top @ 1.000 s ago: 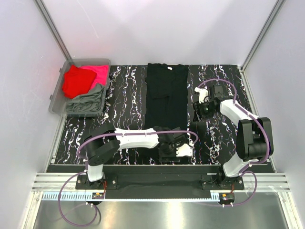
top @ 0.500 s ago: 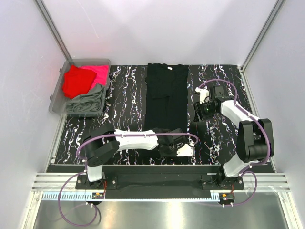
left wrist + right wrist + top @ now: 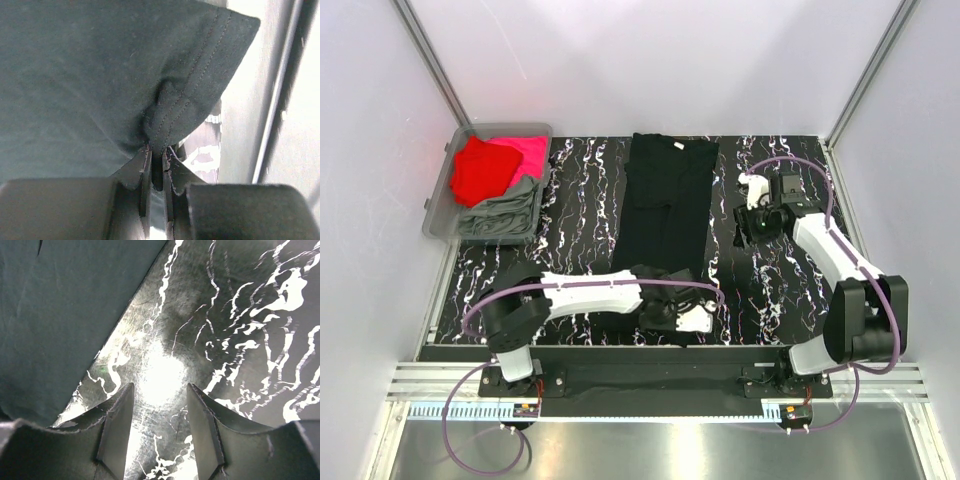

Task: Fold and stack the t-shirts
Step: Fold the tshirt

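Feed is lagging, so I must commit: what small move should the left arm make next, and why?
Probably lift the left gripper slightly and start carrying the hem toward the collar: it is shut on the near hem of the black t-shirt, while the right gripper is open over bare table.

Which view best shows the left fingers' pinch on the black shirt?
Left wrist: the fingers clamp the black shirt at its hem. Top external hides the pinch under the left gripper; right wrist shows only shirt edge.
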`<act>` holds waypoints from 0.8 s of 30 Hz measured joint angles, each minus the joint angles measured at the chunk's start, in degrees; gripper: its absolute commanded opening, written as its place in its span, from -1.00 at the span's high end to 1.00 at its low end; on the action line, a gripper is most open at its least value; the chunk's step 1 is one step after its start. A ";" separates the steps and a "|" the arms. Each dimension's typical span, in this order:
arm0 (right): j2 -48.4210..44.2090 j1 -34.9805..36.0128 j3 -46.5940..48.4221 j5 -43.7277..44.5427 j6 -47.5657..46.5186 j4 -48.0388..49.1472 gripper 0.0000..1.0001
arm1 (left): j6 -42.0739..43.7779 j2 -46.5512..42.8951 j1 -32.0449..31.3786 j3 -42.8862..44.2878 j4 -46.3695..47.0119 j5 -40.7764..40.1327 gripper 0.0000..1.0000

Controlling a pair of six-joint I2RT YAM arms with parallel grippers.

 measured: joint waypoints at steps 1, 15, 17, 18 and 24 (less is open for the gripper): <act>-0.57 -0.13 0.37 0.13 -0.17 -0.46 -0.07 | 0.39 -0.87 0.04 0.07 -1.22 -0.39 1.00; -0.87 -3.74 5.29 1.46 -0.96 -3.02 -0.07 | 11.93 -1.11 9.66 16.41 -8.72 -2.12 1.00; -0.22 -4.26 6.27 1.49 -0.96 -3.10 -0.07 | 14.32 0.68 11.74 19.50 -8.87 -2.16 1.00; 0.20 -4.46 6.78 1.49 -0.94 -3.15 -0.07 | 15.50 1.70 12.79 20.85 -8.90 -2.16 1.00; 3.56 -5.11 9.57 1.44 -0.90 -2.93 -0.06 | 22.62 7.80 17.86 27.02 -9.27 -2.12 1.00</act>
